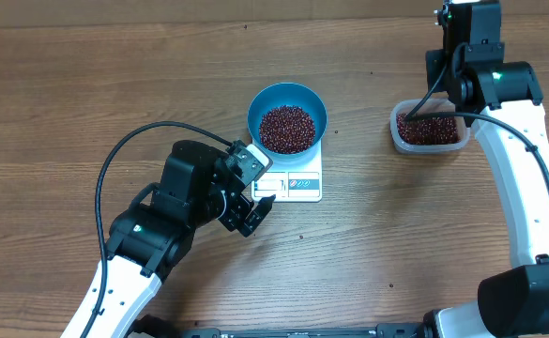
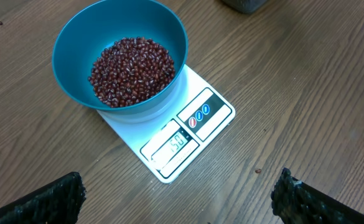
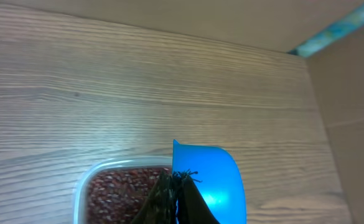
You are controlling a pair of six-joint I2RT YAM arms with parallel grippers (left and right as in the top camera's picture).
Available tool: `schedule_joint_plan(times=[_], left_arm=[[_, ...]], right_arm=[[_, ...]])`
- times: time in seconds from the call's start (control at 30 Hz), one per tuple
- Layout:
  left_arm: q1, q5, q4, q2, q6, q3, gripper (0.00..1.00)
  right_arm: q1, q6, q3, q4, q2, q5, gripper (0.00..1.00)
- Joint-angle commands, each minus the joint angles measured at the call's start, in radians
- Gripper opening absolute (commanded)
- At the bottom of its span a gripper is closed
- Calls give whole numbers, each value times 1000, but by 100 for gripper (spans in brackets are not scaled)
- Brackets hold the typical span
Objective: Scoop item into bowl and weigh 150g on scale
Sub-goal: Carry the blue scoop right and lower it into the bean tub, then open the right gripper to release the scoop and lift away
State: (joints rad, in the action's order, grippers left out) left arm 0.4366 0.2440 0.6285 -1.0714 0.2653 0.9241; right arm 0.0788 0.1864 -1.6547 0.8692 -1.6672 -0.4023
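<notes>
At the bottom corners of the left wrist view, the black ridged fingers (image 2: 51,199) of the left end effector (image 2: 177,200) stand wide apart, holding nothing and hovering over bare bench (image 2: 306,93). This probably keeps them off the weighing surface so the reading is not disturbed. Just beyond, in the middle of the frame, the white kitchen scale (image 2: 191,134) lies flat with its display (image 2: 177,143) turned toward the camera. The digits are small but seem to match the target weight. On the scale's far half, upper left of the frame, sits the blue bowl (image 2: 166,31), centred so its load bears fully on the platform, with red-brown beans (image 2: 132,71) heaped in its bottom. In the right wrist view, the right end effector (image 3: 172,194) at bottom centre is clamped on the blue scoop (image 3: 214,180). The scoop hangs at the edge of the clear tub (image 3: 82,186) of spare beans, likely parked there so any strays fall back in.
</notes>
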Motion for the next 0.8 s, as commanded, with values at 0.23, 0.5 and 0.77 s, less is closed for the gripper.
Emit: schedule_joint_plan(times=[0.23,0.5,0.77], left_arm=[[-4,15,0,11,8,-5,100],[-4,15,0,11,8,-5,99],[-4,15,0,11,8,-5,99]], right_arm=[[0,-8,-2,2,12,-72,4],[-16,-615,-1,77,7,-36,4],[-41,-1115,38,129,1,59,4]])
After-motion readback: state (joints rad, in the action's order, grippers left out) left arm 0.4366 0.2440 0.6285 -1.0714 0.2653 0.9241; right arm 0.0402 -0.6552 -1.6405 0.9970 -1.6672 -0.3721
